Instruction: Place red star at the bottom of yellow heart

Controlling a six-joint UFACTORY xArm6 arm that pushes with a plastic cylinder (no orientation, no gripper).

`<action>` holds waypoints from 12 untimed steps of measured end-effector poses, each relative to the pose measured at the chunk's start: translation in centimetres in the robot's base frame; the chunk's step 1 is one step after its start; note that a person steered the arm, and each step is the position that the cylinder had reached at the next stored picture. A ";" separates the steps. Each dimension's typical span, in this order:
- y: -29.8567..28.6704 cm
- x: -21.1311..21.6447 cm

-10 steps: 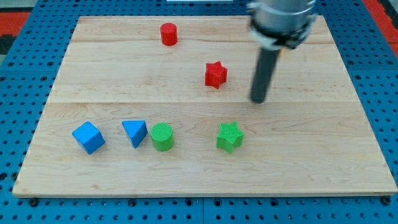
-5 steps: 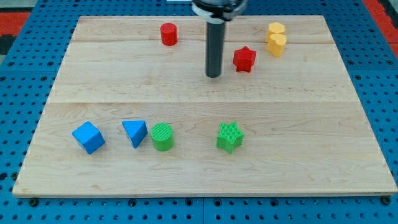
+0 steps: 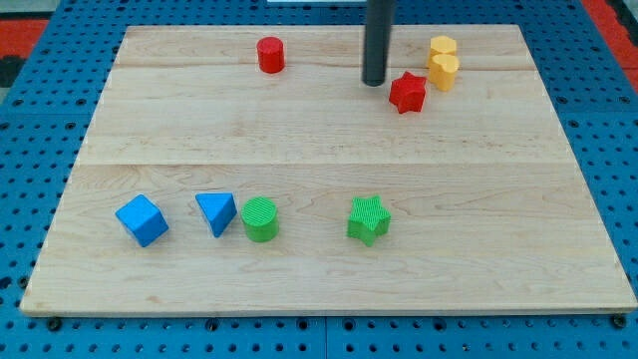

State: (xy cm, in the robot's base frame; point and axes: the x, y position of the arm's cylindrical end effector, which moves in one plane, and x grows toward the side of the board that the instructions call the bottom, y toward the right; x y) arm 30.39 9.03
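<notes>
The red star (image 3: 407, 93) lies on the wooden board near the view's top right. Two yellow blocks stand just to its upper right: a yellow heart (image 3: 445, 72) with another yellow block (image 3: 442, 47) touching it above. The star sits to the lower left of the heart, a small gap between them. My tip (image 3: 374, 82) is just left of the red star, slightly above it in the view, close to its left edge.
A red cylinder (image 3: 270, 54) stands near the view's top. Along the lower part lie a blue cube (image 3: 141, 219), a blue triangular block (image 3: 215, 212), a green cylinder (image 3: 260, 218) and a green star (image 3: 368, 219). The board's edge (image 3: 329, 311) borders a blue pegboard.
The red star has moved to the right and up, from mid-board to beside the yellow heart. My tip went from the star's right to its left and up toward the view's top.
</notes>
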 end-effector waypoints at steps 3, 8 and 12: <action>2.6 2.6; 2.5 9.3; 11.6 9.1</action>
